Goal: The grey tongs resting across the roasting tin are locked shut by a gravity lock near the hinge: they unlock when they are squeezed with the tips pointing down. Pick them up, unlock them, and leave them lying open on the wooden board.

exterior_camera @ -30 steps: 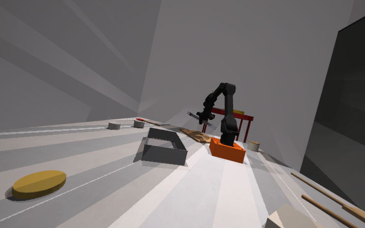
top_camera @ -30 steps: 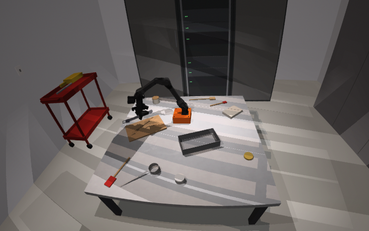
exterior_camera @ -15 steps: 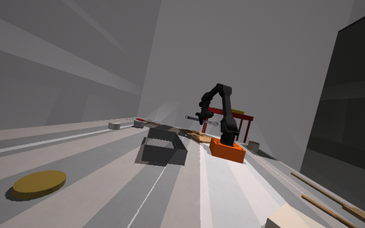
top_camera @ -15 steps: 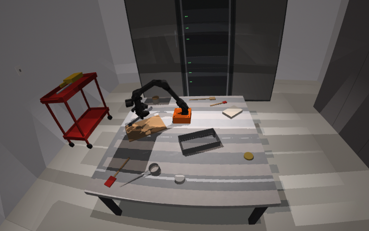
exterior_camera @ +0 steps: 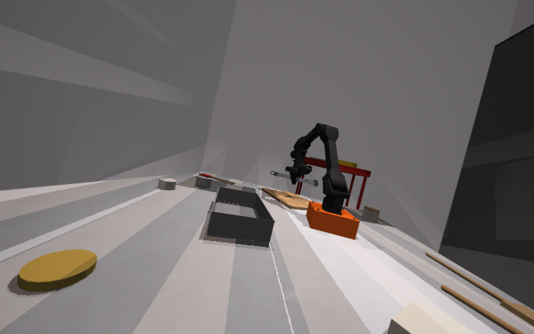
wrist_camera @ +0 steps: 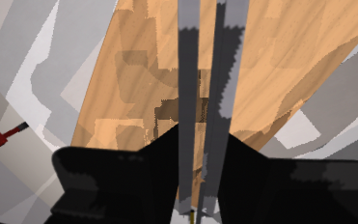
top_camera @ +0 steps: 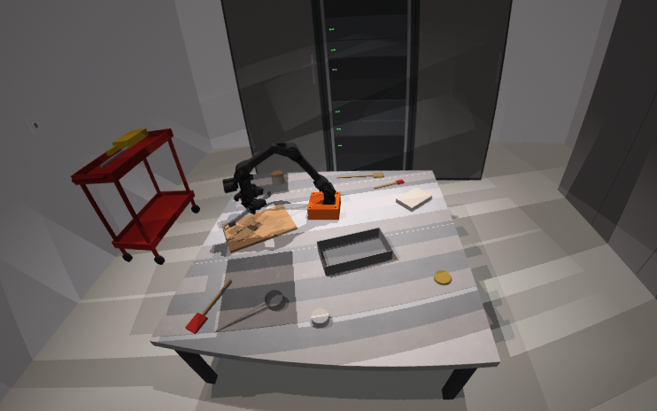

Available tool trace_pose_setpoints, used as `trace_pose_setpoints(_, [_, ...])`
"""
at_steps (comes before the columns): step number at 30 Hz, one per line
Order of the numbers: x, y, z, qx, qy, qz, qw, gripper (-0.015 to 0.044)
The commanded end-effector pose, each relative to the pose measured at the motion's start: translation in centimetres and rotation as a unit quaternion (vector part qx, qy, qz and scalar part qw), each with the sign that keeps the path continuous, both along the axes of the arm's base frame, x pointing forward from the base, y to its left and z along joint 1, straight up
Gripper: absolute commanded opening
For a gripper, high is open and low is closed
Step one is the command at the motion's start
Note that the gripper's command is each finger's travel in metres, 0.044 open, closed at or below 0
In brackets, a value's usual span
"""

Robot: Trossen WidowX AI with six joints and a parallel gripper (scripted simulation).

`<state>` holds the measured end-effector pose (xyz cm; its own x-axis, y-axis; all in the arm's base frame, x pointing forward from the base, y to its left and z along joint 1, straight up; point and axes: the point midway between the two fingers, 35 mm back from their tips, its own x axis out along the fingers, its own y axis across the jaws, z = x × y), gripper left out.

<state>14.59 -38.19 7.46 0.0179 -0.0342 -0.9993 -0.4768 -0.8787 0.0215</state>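
My gripper [top_camera: 252, 202] [exterior_camera: 296, 175] [wrist_camera: 197, 126] is shut on the grey tongs [top_camera: 233, 221] [exterior_camera: 309, 181] [wrist_camera: 187, 92]. It holds them roughly level a little above the wooden board [top_camera: 274, 228] [exterior_camera: 291, 199] [wrist_camera: 139, 72], near the board's far left end. In the wrist view the two tong arms run straight ahead over the board, close together with a narrow gap between them. The dark roasting tin [top_camera: 359, 263] [exterior_camera: 240, 229] stands to the right of the board with nothing across it.
The arm's orange base [top_camera: 323, 206] [exterior_camera: 332, 219] stands behind the tin. A red spatula [top_camera: 197, 321], a strainer [top_camera: 272, 299], a white puck [top_camera: 320, 316] and a yellow disc [top_camera: 442, 277] [exterior_camera: 57, 268] lie near the front. A red cart [top_camera: 132, 194] stands left of the table.
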Motion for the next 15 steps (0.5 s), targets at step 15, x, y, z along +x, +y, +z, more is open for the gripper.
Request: trace_pose_setpoints(15, [0.0,-0.2,-3.2,0.0,0.003,0.002,1.0,-0.015])
